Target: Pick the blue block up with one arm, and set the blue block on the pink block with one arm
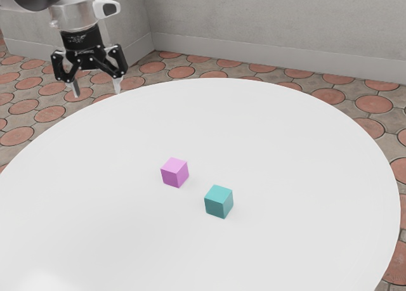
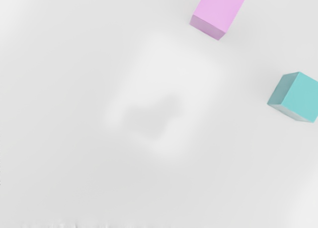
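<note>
Upper left of frame, hand (image 1: 96, 88) hangs wide, empty; blue block (image 1: 219, 201) sits near pink block (image 1: 174, 172), so a sloppy descent could knock it.

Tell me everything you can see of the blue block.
The blue block is a small teal-blue cube, plain and matte, with no markings. It sits flat on the white table, one vertical edge toward the exterior camera. It stands apart from the pink block, to the exterior view's right of it. Only the table touches it; the open tool hangs far off at that view's upper left.
</note>
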